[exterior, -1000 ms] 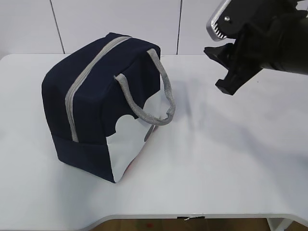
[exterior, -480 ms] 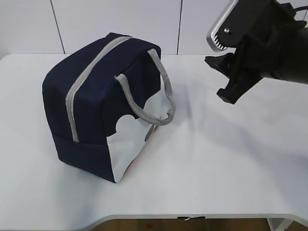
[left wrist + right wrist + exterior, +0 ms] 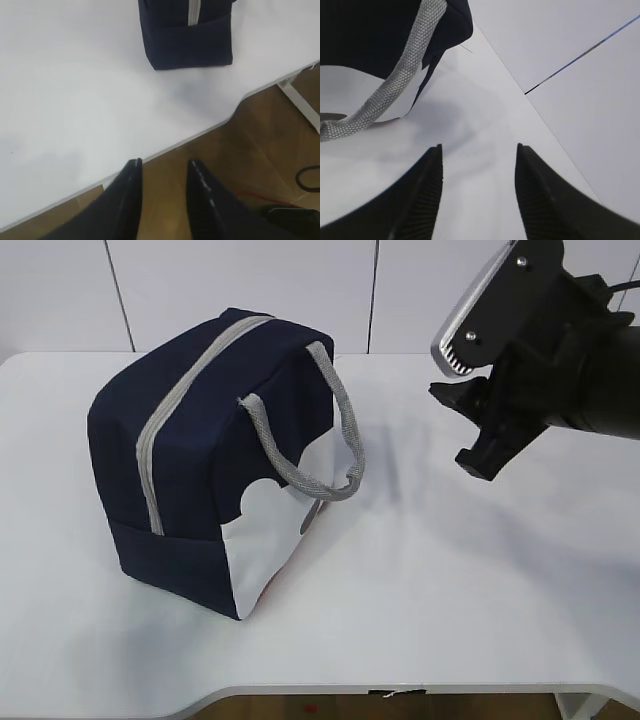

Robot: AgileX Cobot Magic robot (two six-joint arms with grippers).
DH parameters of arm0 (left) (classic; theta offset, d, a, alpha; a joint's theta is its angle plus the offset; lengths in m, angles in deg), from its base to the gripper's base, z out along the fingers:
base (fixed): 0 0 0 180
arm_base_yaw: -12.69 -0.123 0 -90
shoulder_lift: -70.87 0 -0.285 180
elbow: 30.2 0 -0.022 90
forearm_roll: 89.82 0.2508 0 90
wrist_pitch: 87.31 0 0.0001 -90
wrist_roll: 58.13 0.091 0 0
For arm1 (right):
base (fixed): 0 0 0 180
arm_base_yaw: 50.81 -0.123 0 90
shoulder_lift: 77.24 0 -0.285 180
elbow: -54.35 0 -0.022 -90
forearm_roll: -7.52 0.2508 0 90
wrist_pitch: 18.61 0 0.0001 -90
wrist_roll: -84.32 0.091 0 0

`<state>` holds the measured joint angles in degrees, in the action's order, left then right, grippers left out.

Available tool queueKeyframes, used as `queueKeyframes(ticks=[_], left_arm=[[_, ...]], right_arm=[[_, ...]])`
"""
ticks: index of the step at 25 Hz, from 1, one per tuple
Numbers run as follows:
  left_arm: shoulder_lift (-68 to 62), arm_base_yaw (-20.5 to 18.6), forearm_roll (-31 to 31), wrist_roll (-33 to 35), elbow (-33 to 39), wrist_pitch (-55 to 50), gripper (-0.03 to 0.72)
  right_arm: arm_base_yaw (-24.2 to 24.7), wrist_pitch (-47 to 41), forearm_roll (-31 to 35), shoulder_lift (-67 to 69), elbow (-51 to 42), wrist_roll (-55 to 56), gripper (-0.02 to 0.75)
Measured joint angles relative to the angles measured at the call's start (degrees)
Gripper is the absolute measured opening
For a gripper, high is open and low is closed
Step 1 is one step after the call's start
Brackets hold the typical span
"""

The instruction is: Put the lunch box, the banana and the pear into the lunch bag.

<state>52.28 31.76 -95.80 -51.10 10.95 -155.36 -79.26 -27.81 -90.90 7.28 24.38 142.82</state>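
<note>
Exterior view shows the boxy navy-blue fabric lunch bag (image 3: 215, 455) standing on the white table (image 3: 480, 590), left of centre, its grey zipper (image 3: 180, 390) running along the top and down the near end, closed as far as can be seen. A grey rope handle droops over the side that faces right. No lunch box, banana or pear shows in any view, so I judge they are either inside the bag or out of frame; I cannot tell which.

The right pincer (image 3: 470, 430) hangs above the table to the right of the bag and apart from it, its jaws apart and holding nothing. In the right wrist view the handle (image 3: 395, 85) and the bag's white lower panel (image 3: 350, 90) lie ahead and to the left of the open right pincer (image 3: 477, 195). The bag's long axis follows the zipper line, running from the near left to the far right.

Left wrist view has the left pincer (image 3: 162, 172) over the table edge, with wooden floor beneath; a gap shows between its jaws and nothing is in them. The bag (image 3: 187, 35) sits well ahead of it. By the exterior view the right arm looks nearer the bag, on its handle side.
</note>
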Motion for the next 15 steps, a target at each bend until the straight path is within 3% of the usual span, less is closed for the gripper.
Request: queueKeyframes(ticks=[7,15], left_arm=[[10.13,0.0,0.21,0.49,5.23,2.27,0.228],[10.23,0.0,0.84,0.51,5.99,3.95,0.227]], right_arm=[[0.0,-0.09,0.0,0.0,0.0,0.0,0.386],[0.0,-0.56,0.46,-0.14,0.0,0.0,0.386]])
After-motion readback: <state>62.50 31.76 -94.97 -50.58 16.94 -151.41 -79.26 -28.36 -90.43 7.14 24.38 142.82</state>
